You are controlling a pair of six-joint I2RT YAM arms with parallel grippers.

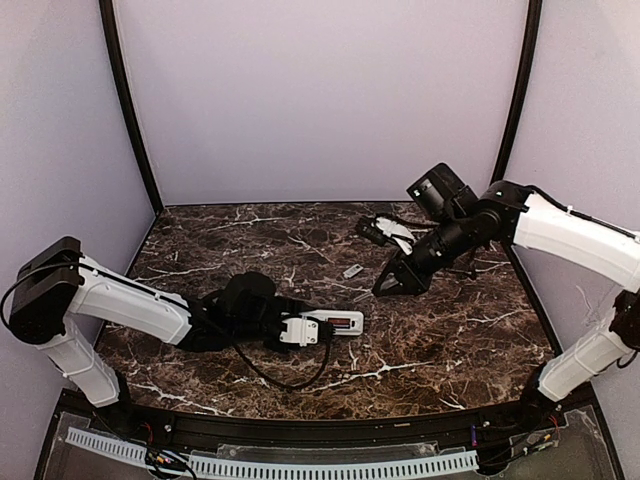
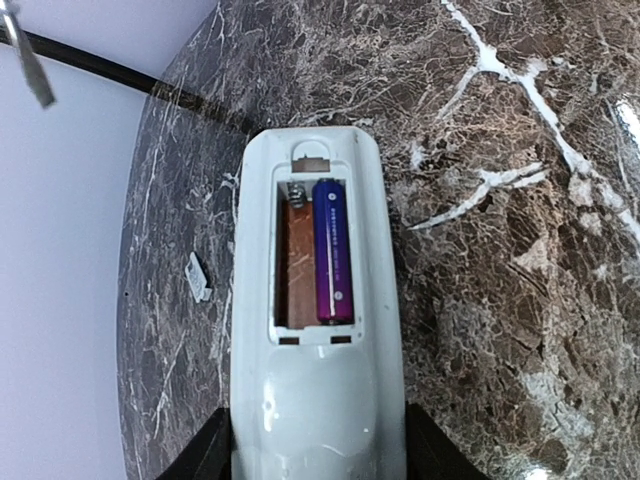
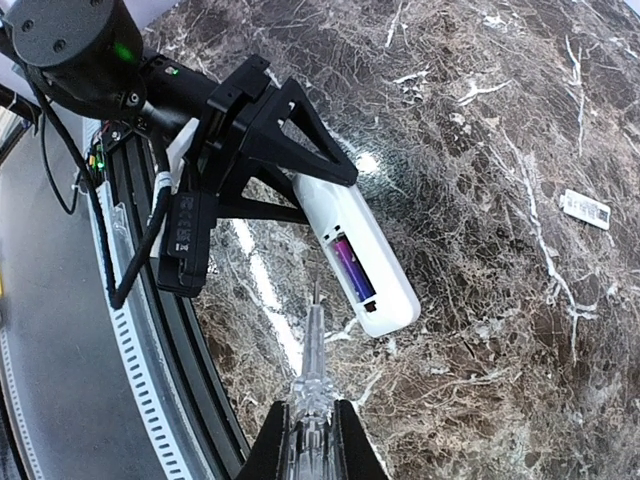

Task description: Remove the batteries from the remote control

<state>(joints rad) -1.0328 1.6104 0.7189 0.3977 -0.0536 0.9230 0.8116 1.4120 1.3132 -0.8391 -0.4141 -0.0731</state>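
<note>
Left fingers (image 2: pixel 205 462) clamp the remote control (image 2: pixel 318 300) by its long edges. It sits back up, low over the table's near middle. One battery (image 2: pixel 333 262) is in the right slot and the left slot is bare. It's likely light, slick and held by sprung contacts, so lever one end, don't pinch. Right gripper (image 3: pixel 312 445) is closed on a thin clear pick (image 3: pixel 313 340), wrist pitched down, at 2 o'clock from the remote. Left arm is stretched low from 9 o'clock.
</note>
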